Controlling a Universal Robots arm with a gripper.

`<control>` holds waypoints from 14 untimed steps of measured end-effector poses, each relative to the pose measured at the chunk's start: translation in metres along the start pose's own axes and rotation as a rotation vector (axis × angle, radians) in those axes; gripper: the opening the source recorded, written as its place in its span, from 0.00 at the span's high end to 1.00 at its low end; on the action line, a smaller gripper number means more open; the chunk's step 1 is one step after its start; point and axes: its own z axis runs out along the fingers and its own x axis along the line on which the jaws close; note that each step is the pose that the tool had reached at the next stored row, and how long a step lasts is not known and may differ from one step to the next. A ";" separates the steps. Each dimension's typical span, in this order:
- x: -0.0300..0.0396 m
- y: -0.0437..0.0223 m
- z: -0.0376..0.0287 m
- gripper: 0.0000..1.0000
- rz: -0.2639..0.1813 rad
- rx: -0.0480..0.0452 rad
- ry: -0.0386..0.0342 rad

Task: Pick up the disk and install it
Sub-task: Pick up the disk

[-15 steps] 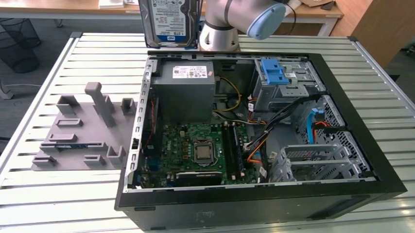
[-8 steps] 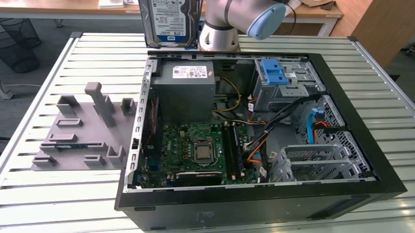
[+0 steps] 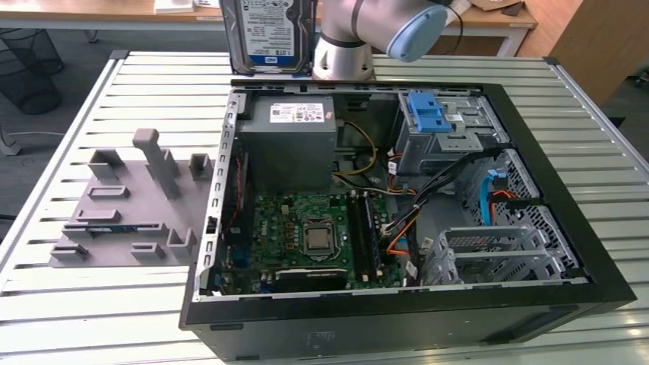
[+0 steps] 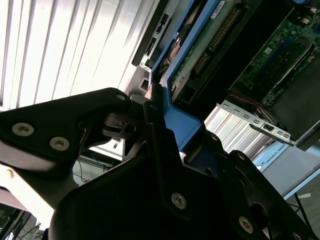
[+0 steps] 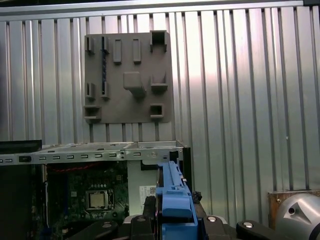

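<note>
Disk [image 3: 261,32] held upright, label facing near side, beyond far wall of open computer case [image 3: 568,251]. Gripper [image 5: 172,220] clamped on blue bracket [image 4: 172,117] of disk. Seen in both wrist views. Step in hand, likely: carry to case. Install calls for bracket squared to drive cage [image 3: 487,251] at exterior view's right, with loose cables [image 3: 446,179] close by.

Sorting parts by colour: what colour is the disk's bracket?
The disk has a bright blue bracket; first wrist view shows it best.
</note>
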 end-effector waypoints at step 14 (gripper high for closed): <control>-0.0004 -0.0068 -0.0001 0.63 0.000 0.0000 0.0000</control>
